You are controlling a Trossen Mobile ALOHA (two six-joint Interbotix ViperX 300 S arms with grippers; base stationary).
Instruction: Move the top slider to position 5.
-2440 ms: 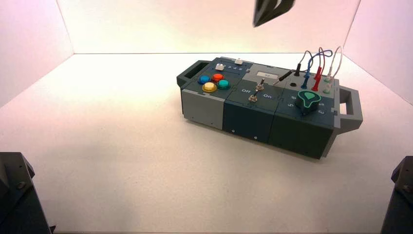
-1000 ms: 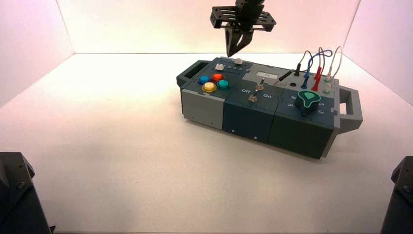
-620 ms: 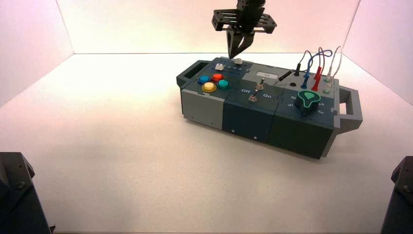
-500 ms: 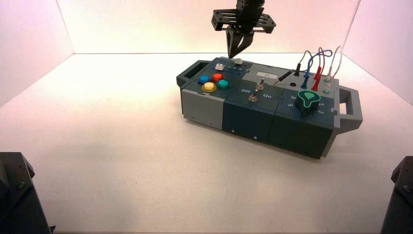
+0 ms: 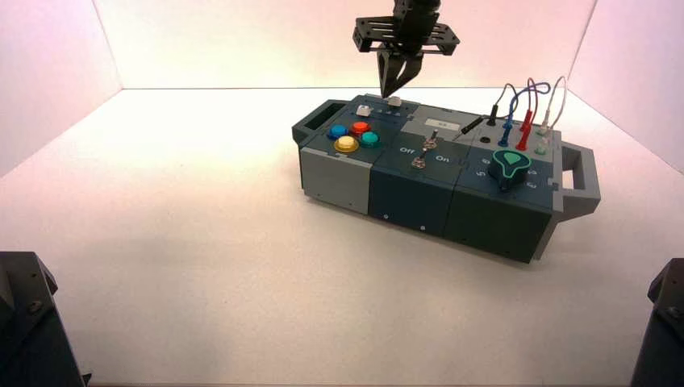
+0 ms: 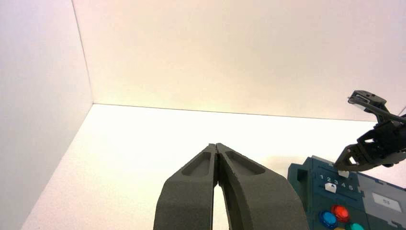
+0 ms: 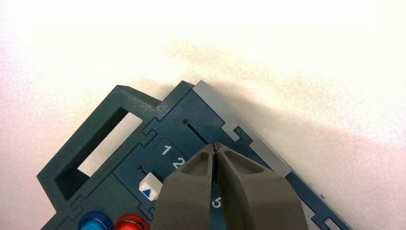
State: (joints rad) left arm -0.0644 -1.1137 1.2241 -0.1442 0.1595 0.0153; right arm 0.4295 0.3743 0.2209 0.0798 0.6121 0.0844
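Right tool (image 5: 397,87): I hold it pinched together, hovering just above the far slider row.
Top slider (image 5: 395,101): far edge of box (image 5: 339,173).
Risk: descending off-line, I nudge the near slider (image 7: 150,187).
Left tool (image 6: 218,149): together, parked.

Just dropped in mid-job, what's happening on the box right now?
The right pincer, fingers closed together, hovers just above the far edge of the box, over the top slider. In the right wrist view its tips sit over the slider track and hide the knob, so contact cannot be confirmed. The lower slider sits near the 1 mark. The left pincer is shut, parked off to the box's left.
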